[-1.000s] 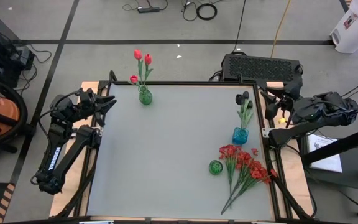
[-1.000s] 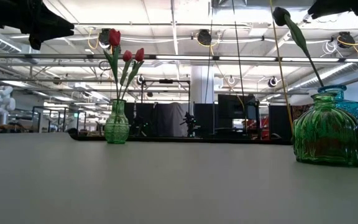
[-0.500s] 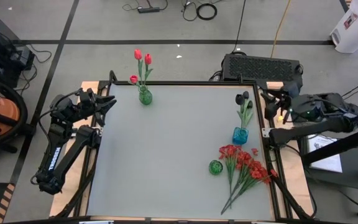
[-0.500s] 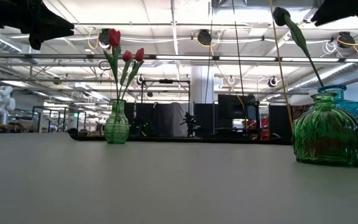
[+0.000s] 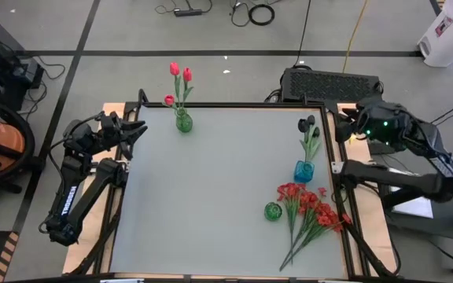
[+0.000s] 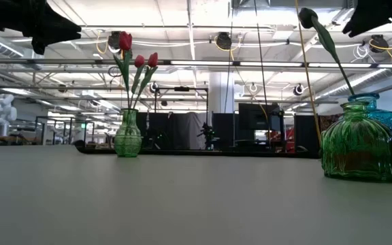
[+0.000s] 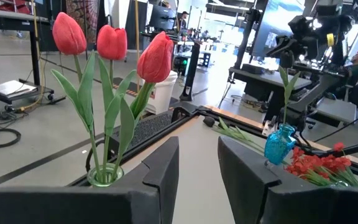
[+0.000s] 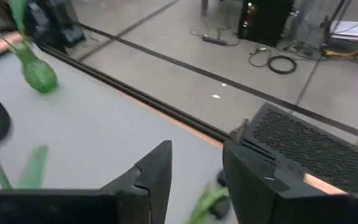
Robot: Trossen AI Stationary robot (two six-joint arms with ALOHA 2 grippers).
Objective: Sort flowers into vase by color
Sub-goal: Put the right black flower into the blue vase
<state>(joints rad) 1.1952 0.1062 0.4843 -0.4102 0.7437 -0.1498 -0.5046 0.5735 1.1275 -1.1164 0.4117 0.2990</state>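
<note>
**Three vases, one loose bunch of red blossoms on the grey table**

Three vases stand on the grey table (image 5: 211, 189), and both arms sit at its edges, off the work surface.

Largest of the task's things is the bushy bunch of small red blossoms (image 5: 311, 206), lying flat near the table's right front corner, its long green stems trailing toward the front edge. Just beside it on the left stands a round dark-green vase (image 5: 272, 211), holding nothing that can be seen; in the low view it looms close as ribbed green glass.

Behind the bunch, a blue vase (image 5: 303, 170) holds black tulip buds (image 5: 307, 123) on leafy green stems that lean toward the rear edge.

At the far left rear corner, well apart from the rest, a slim green vase (image 5: 183, 121) holds three red-pink tulip buds (image 7: 109, 42), closed and oval, on upright stems with long pointed leaves.

The left gripper (image 7: 197, 168) hovers beside the table's left rear edge, facing the tulips, fingers spread with nothing between them. The right gripper (image 8: 196, 171) hangs over the right rear corner, fingers likewise apart and holding nothing.
</note>
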